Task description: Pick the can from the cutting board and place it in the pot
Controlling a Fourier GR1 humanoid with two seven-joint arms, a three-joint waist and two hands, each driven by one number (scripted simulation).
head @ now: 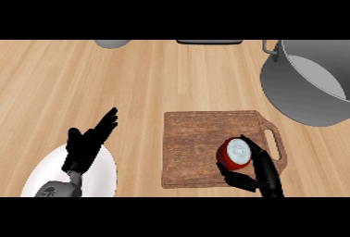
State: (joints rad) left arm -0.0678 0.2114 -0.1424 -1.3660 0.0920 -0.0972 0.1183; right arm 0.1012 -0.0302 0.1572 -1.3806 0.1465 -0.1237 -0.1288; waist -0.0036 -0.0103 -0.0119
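Gripping can (236,155) with my right hand (254,175), fingers curled round it; can upright on cutting board (205,139), near handle end. Pot (308,88) lies up-right of board, on right-hand side. Left hand (87,146) open, resting left of board over plate (103,176).

left hand (85,146): open, fingers straight, resting lower left | right hand (254,173): fingers and thumb curled, lower right
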